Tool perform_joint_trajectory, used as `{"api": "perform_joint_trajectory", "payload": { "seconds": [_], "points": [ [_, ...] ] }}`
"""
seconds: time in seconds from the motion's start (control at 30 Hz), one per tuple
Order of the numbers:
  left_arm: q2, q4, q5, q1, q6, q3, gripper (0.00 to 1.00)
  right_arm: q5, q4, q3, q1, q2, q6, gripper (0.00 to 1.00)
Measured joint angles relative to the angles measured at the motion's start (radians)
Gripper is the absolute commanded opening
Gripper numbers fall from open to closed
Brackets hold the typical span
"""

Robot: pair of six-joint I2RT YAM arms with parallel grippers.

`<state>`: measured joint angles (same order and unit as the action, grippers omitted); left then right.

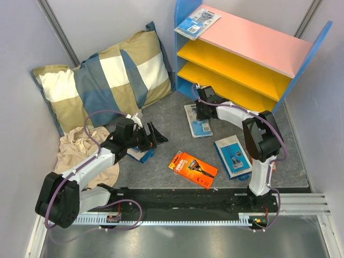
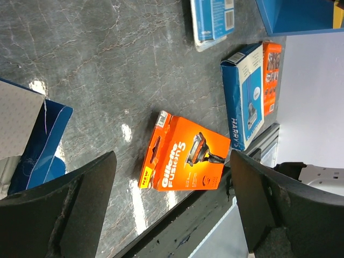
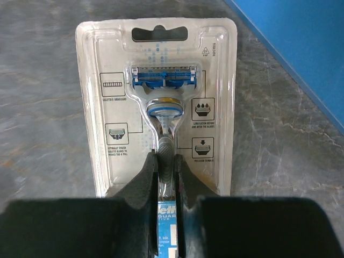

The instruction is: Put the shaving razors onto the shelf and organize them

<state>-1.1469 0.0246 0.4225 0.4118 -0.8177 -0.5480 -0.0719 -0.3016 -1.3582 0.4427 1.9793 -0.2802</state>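
The shelf (image 1: 252, 40) stands at the back right, with blue side panels, a pink top board and two yellow boards. One blister razor pack (image 1: 198, 22) lies on the pink top. My right gripper (image 1: 202, 114) is in front of the shelf, shut on the razor bulge of a second blister pack (image 1: 201, 129) that lies on the grey floor; the wrist view shows the pack (image 3: 156, 97) and the gripper (image 3: 167, 161). My left gripper (image 1: 157, 134) is open and empty above the floor. An orange box (image 2: 188, 161) lies below its jaws, as the top view (image 1: 193, 169) also shows. A blue and white box (image 1: 232, 156) lies right of it.
A checked pillow (image 1: 107, 80) and a beige cloth (image 1: 80, 153) fill the left side. A dark blue box (image 1: 141, 155) lies under my left wrist. A small orange pack (image 2: 271, 64) lies right of the blue and white box (image 2: 244, 102). Walls close in on three sides.
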Motion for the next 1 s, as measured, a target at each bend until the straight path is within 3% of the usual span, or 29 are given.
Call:
{"api": "perform_joint_trajectory", "payload": {
  "seconds": [0.5, 0.73, 1.0],
  "points": [
    [0.0, 0.049, 0.045, 0.0, 0.006, -0.121, 0.93, 0.275, -0.021, 0.031, 0.0, -0.327, 0.102, 0.05],
    [-0.057, 0.094, 0.132, -0.011, 0.027, -0.279, 0.93, 0.421, -0.051, 0.102, 0.017, -0.415, 0.168, 0.05],
    [-0.217, 0.134, 0.265, -0.029, 0.067, -0.491, 0.89, 0.407, -0.141, 0.16, 0.136, -0.507, 0.224, 0.06]
  ]
}}
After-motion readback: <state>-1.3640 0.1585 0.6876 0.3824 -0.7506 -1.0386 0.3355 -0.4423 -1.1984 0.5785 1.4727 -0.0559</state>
